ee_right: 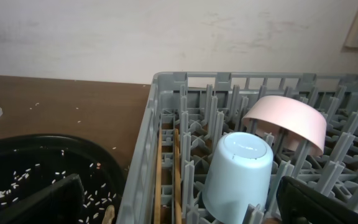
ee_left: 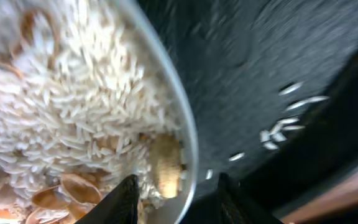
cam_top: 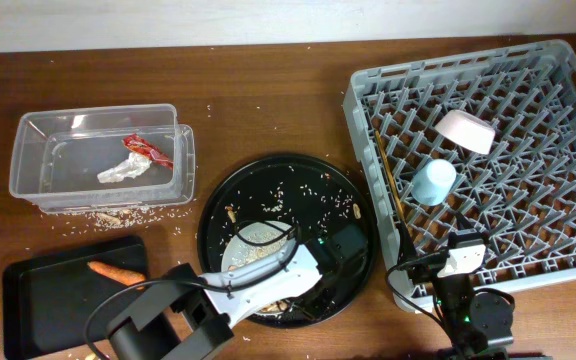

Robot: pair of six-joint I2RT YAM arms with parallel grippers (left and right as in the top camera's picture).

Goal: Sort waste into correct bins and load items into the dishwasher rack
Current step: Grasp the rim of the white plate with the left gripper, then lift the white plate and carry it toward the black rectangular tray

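Overhead: even, moderately bright light from above; short soft shadows; mild sheen on table [cam_top: 268,90]; small highlights on clear tub [cam_top: 93,112]; focus sharp throughout.
Left wrist: extreme close-up, heavy blur; rice [ee_left: 73,112] smeared, plate [ee_left: 188,143] rim soft, round black tray [ee_left: 278,50] streaked; left gripper fingers [ee_left: 120,202] dark, unfocused.
Right wrist: wall [ee_right: 166,37] bright; cup [ee_right: 238,171] and bowl [ee_right: 288,121] crisp; right gripper fingers [ee_right: 328,202] dark, soft.
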